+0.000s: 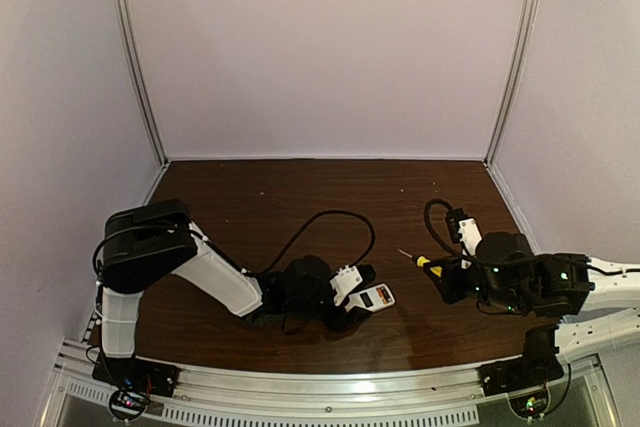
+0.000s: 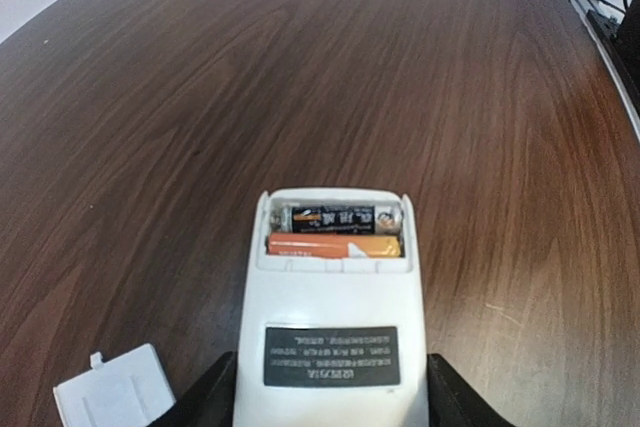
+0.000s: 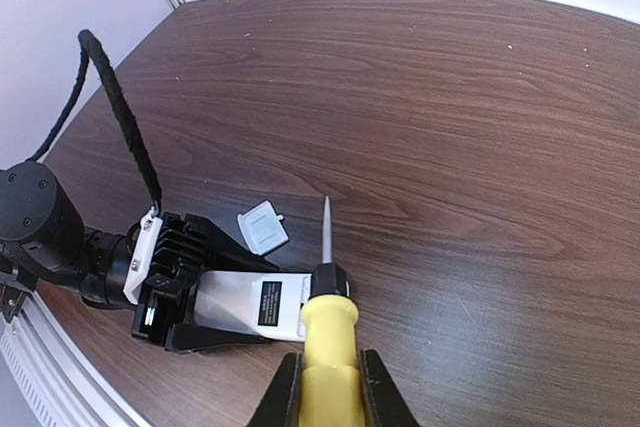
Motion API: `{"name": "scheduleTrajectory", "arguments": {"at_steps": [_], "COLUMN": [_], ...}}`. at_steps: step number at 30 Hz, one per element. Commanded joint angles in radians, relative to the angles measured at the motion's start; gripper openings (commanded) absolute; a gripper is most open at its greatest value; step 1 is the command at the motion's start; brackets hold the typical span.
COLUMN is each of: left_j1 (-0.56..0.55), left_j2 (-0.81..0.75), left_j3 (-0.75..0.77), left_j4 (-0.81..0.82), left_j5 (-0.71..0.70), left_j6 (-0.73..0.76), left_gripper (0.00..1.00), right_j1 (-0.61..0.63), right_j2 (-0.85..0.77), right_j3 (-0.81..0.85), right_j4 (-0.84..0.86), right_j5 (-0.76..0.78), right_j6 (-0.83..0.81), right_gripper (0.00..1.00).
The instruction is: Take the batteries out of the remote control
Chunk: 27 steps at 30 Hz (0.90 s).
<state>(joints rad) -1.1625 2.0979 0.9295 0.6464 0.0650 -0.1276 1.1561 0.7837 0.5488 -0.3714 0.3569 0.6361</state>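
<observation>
The white remote control [image 2: 332, 327] lies back-up on the dark wooden table [image 2: 300, 67], with its battery bay uncovered. Two batteries sit side by side in the bay: a dark one [image 2: 340, 217] farther in and an orange one [image 2: 335, 246] nearer the label. My left gripper [image 2: 332, 397] is shut on the remote's near end, one black finger pressed against each long side; the top view also shows it [image 1: 360, 299] on the remote control [image 1: 374, 297]. My right gripper [image 3: 330, 387] is shut on a yellow-handled screwdriver [image 3: 328, 347], whose tip hovers over the bare table.
A small white cover piece [image 2: 110, 392] lies flat on the table just left of the remote; the right wrist view shows this cover [image 3: 263, 227] beyond the remote. A black cable [image 1: 330, 217] loops over the table behind the left arm. Pale walls enclose three sides.
</observation>
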Motion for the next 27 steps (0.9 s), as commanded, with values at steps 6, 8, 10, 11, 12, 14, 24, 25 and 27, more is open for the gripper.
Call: {"name": "scheduleTrajectory", "arguments": {"at_steps": [6,8,10,11,12,14,24,25,27], "left_j1": [-0.007,-0.007,-0.009,-0.010,-0.015,-0.020,-0.032,-0.032,-0.032], "left_j2": [0.026,0.005,-0.024,-0.037,-0.052,-0.075,-0.138,-0.149,-0.171], "left_j3": [-0.040,-0.052,-0.063,-0.069,-0.076,-0.086,-0.159,-0.162,-0.184], "left_j4": [-0.027,-0.018,-0.011,-0.010,-0.009,0.006,0.156,0.153,0.179], "left_j5": [0.009,0.011,0.006,-0.004,-0.024,-0.044,-0.180,-0.192,-0.214], "left_j6": [0.059,0.071,0.092,0.110,0.117,0.171,0.346,0.351,0.361], "left_gripper": [0.37,0.34,0.31,0.30,0.28,0.25,0.00,0.00,0.00], "right_j1": [0.001,0.001,0.001,0.001,0.002,0.001,0.002,0.001,0.002], "right_j2": [-0.031,-0.029,-0.029,-0.029,-0.031,-0.031,-0.030,-0.028,-0.023], "right_j3": [-0.013,-0.009,-0.004,-0.002,0.001,0.005,0.030,0.030,0.031], "right_j4": [-0.032,-0.037,-0.044,-0.046,-0.051,-0.059,-0.081,-0.078,-0.075], "right_j5": [0.031,0.032,0.034,0.034,0.035,0.041,0.060,0.062,0.066], "right_j6": [0.011,0.011,0.010,0.009,0.007,0.005,-0.010,-0.012,-0.013], "right_gripper": [0.00,0.00,0.00,0.00,0.00,0.00,0.00,0.00,0.00]}}
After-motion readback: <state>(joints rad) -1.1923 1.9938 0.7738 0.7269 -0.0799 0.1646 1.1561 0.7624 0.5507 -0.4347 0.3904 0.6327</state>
